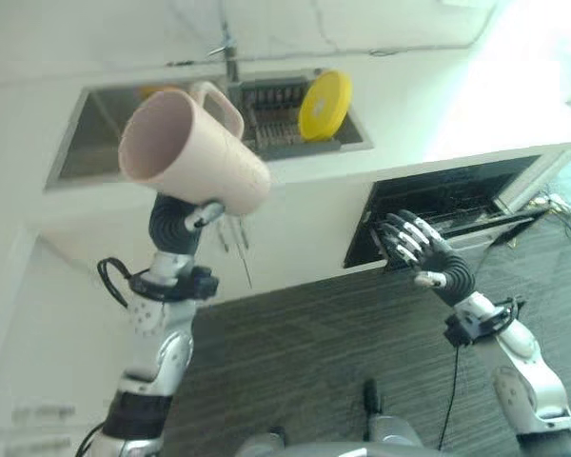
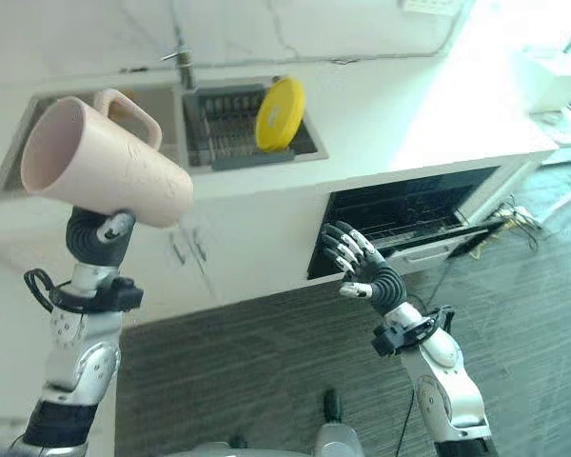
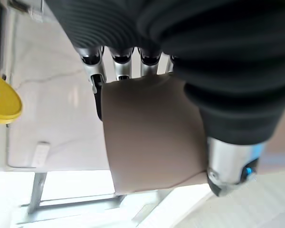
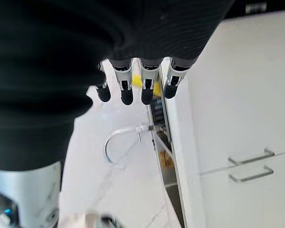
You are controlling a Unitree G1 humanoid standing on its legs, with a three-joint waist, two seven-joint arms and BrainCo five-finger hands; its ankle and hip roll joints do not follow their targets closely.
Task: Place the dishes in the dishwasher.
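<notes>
Your left hand [image 1: 186, 221] is clenched round the base end of the pink mug [image 1: 192, 152], holding it high in front of the sink [image 1: 95, 124]; the mug lies tilted, its open mouth turned up and to your left and its handle on the far side. The dishwasher [image 2: 409, 214] stands open under the surface [image 2: 400, 124], well off to your right and lower than the mug, so the carry has to sweep across and down. Your right hand [image 2: 357, 267] hovers just before that opening, fingers spread and relaxed, holding nothing; it is far nearer the dishwasher. A yellow plate [image 1: 324, 105] leans upright in the sink rack [image 1: 271, 119], not yet collected.
</notes>
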